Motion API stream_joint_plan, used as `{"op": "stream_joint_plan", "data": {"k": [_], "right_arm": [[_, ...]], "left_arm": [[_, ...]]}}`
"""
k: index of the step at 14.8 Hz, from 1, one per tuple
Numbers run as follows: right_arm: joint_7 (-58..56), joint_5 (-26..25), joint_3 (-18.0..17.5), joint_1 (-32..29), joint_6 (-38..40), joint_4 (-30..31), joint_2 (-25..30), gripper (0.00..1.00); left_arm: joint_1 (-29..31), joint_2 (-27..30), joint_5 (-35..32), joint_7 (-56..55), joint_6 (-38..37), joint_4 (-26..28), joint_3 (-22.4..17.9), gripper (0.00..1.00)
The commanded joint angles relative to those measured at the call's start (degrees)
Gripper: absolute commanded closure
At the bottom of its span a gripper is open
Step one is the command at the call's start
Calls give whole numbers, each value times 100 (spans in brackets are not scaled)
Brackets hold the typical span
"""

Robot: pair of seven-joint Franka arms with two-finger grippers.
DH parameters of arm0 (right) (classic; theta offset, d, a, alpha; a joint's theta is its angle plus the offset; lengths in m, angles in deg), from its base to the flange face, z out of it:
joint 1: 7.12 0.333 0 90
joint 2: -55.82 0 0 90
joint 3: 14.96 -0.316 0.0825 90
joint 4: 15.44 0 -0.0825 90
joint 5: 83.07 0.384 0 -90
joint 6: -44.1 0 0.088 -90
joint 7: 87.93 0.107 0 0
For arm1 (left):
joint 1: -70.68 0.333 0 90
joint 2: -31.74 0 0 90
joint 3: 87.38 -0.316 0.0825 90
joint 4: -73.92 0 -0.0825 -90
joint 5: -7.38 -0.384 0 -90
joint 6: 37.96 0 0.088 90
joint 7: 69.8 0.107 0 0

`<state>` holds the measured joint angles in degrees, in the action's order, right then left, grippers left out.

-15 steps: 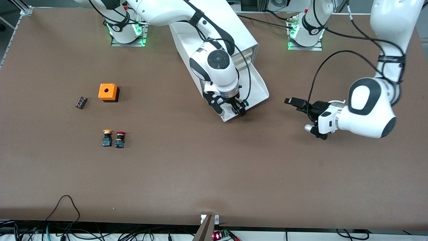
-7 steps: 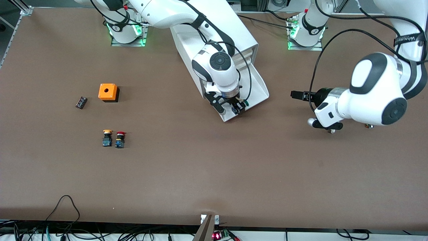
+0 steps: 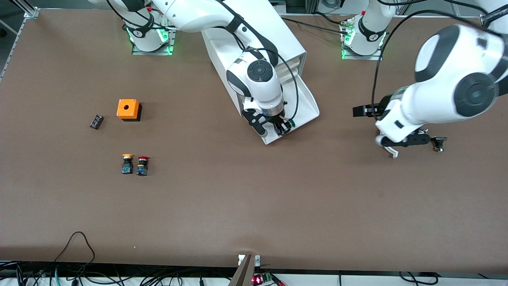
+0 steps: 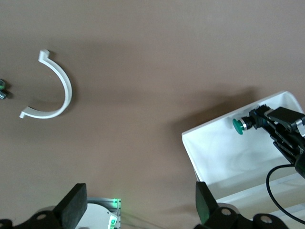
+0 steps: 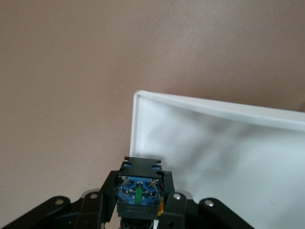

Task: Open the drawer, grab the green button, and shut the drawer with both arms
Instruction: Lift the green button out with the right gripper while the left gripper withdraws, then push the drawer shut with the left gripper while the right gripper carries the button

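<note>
The drawer, the lowest of the white cabinet, is pulled out; it also shows in the left wrist view and the right wrist view. My right gripper is shut on the green-capped button and holds it just over the drawer's front corner. The right wrist view shows the button's blue-black body between the right gripper's fingers. The left wrist view shows the green cap. My left gripper is open and empty above the table toward the left arm's end, with fingers wide apart.
An orange box, a small black part, a yellow-capped button and a red-capped button sit toward the right arm's end. A white curved piece and a small dark part lie under the left arm.
The left arm has risen higher above the curved piece and dark part. The right gripper has closed on the button.
</note>
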<state>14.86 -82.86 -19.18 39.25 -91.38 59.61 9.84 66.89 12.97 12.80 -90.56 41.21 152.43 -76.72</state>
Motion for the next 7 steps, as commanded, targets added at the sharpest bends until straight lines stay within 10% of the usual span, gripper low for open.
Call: {"op": "stream_joint_plan", "data": {"k": [1,7], "right_arm": [[-310,-65,-27,-251,712,-523,178,100],[-3136,241,-62,-1251,2137,-948,501,100]], "left_arm": [[18,-162,-77,107,-122,-284,-20,0],[-314,-321,-120,-1321,1562,733,76,0]]}}
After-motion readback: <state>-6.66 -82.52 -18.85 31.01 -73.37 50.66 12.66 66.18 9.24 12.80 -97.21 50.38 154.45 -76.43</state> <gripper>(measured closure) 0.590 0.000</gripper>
